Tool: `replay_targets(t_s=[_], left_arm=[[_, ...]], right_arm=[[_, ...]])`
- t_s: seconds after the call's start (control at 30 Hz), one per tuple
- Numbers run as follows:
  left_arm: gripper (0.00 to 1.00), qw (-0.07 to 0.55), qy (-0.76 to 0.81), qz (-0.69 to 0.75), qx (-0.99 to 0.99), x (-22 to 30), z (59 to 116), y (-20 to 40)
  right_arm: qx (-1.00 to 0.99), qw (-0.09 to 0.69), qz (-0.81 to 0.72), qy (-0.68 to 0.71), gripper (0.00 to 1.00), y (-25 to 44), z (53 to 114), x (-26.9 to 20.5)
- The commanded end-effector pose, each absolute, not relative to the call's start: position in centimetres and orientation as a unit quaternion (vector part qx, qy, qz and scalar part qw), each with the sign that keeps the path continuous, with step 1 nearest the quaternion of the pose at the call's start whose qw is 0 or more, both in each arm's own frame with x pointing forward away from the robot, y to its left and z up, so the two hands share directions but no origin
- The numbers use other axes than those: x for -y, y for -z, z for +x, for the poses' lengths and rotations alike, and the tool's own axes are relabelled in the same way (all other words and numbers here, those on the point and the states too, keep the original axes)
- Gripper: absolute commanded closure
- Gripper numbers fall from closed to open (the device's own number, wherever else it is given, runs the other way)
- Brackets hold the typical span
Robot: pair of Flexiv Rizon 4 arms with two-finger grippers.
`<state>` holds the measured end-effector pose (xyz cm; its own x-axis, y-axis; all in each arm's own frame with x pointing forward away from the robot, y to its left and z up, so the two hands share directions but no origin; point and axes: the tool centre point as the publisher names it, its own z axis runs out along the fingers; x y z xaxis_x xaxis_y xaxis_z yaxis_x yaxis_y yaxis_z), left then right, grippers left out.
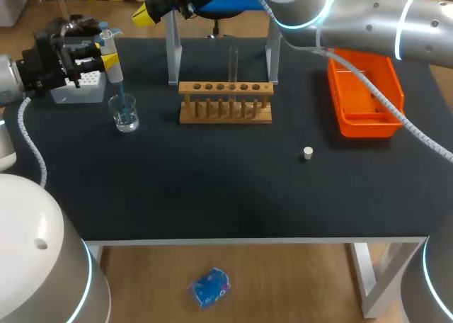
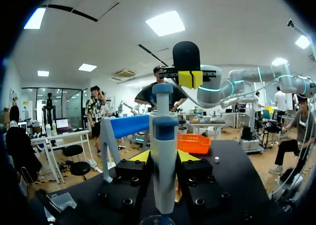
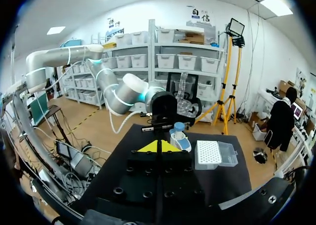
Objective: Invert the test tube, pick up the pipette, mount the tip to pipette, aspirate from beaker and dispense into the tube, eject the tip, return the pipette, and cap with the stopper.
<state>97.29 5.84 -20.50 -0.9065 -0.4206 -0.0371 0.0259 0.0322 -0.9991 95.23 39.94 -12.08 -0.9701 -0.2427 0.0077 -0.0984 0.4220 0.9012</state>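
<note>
Left gripper [image 2: 164,158]: jaws clamped on pipette [image 2: 164,136], body upright between fingers. Mounted tip [image 1: 122,96] directly below jaws, end inside beaker [image 1: 125,115]. Tip box [image 1: 83,81] close beside jaws.

Right gripper [image 3: 158,146]: jaws closed together, nothing held, well clear of test tube [image 1: 232,62] upright in rack [image 1: 225,103]. Stopper [image 1: 308,152] loose on table [image 1: 212,188], well apart from both jaws.

Judged status: inversion, pickup, tip mounting complete; aspiration in hand. Remaining: dispense, eject, return, cap.
</note>
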Motion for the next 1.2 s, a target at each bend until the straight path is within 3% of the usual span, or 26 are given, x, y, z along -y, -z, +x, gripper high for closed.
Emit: replay_targets(t_s=[0.03,0.7,1.2], left_arm=[[1.0,0.165,0.681,-0.141,-0.699,-5.8,97.2,20.5],[1.0,0.165,0.681,-0.141,-0.699,-5.8,97.2,20.5],[1.0,0.165,0.681,-0.141,-0.699,-5.8,97.2,20.5]], right_arm=[[0.842,0.059,0.095,0.528,1.0,12.9,95.6,-41.3],[0.829,0.046,0.123,0.543,1.0,11.3,96.8,-46.2],[0.829,0.054,0.126,0.542,1.0,11.8,96.7,-47.0]])
